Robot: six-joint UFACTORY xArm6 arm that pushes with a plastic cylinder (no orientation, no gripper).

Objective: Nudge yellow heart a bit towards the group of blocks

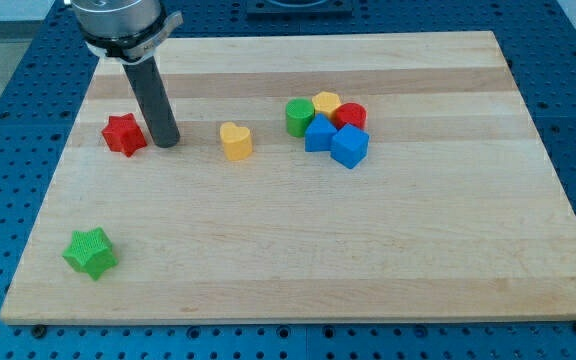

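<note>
Camera view: upright yellow heart (235, 141)

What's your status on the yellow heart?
My tip between red star and yellow heart, touching neither. Group to view's right. Path clear.

One camera looks down at a slant from the front; the whole wooden board (298, 250) shows.

You have eight blocks on one wooden board (298, 270):
- Yellow, 2: yellow heart (235, 141); yellow hexagon block (326, 103).
- Green, 2: green star (90, 252); green cylinder (298, 117).
- Red, 2: red star (123, 134); red cylinder (352, 115).
- Blue, 2: blue cube (349, 146); second blue block (318, 133), at its 9 o'clock.

That makes eight.
</note>
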